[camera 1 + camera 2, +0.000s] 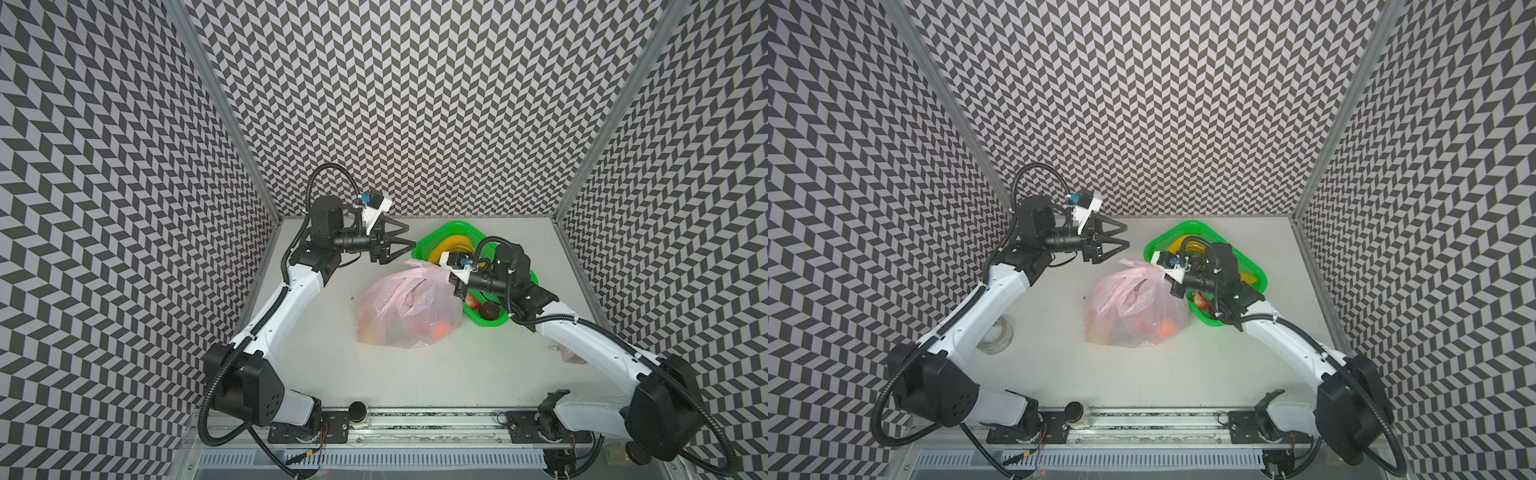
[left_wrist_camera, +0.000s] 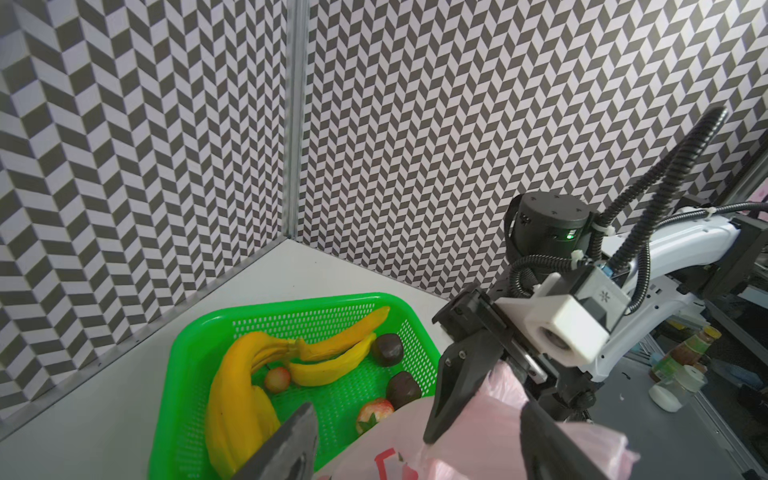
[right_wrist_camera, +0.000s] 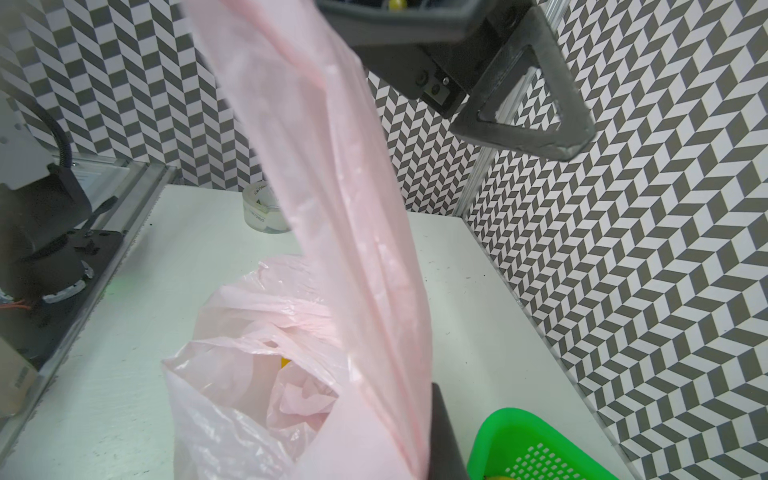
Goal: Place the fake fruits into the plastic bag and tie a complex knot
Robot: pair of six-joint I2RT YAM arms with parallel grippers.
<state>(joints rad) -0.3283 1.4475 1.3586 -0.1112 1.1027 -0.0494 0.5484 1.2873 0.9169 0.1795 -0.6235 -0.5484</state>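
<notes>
On the white table (image 1: 332,374) the plastic bag (image 1: 409,309) already holds some fruits (image 1: 440,330), but bananas (image 2: 241,374) wait in the green basket (image 1: 432,239) and no knot is tied; the right gripper (image 1: 1173,286) pinches a bag handle (image 3: 332,187), and the left gripper (image 1: 412,235) is spread and empty.

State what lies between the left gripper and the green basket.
Nothing: in a top view only bare table shows between the open left gripper and the green basket.
</notes>
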